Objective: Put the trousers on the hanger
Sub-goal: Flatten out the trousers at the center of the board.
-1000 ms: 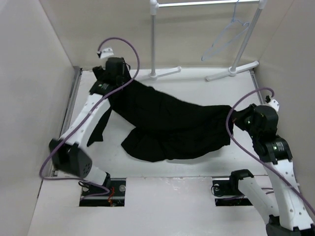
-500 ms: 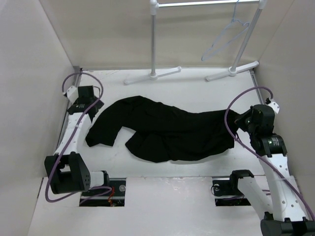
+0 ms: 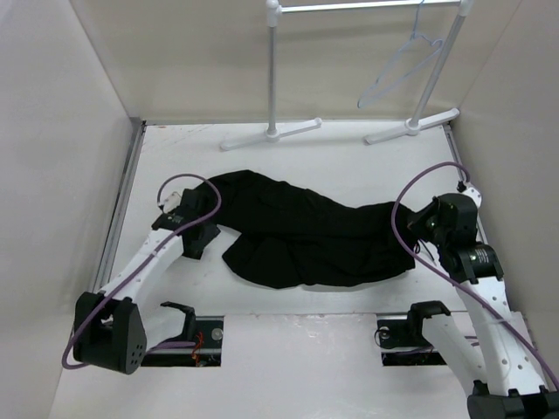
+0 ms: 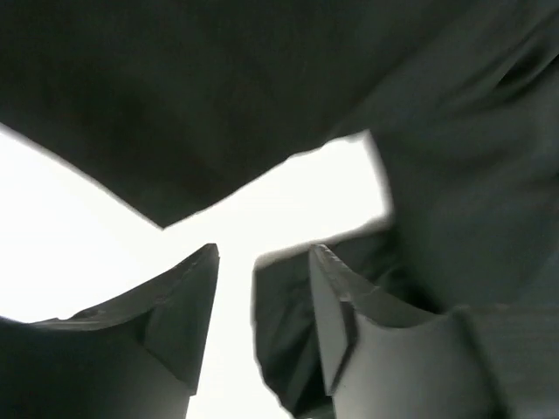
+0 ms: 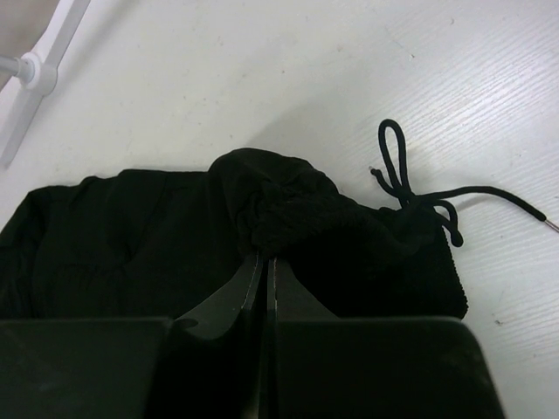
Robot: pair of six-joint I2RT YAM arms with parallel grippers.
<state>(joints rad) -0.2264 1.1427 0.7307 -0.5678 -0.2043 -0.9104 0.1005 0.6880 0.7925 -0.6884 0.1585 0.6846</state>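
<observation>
The left end effector (image 4: 262, 258), fingers parted and empty, hovers at the left end of the trousers (image 3: 306, 231), spread across the worktop (image 3: 349, 166). The right end effector (image 5: 265, 262) pinches their waistband, likely to anchor it for lifting. The hanger (image 3: 393, 72) hangs far right, well apart.

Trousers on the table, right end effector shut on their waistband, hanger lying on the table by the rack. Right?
No: the hanger hangs from the rack rail, not on the table, as the top external view shows. The trousers do lie on the table, the right end effector shut on their waistband.
</observation>
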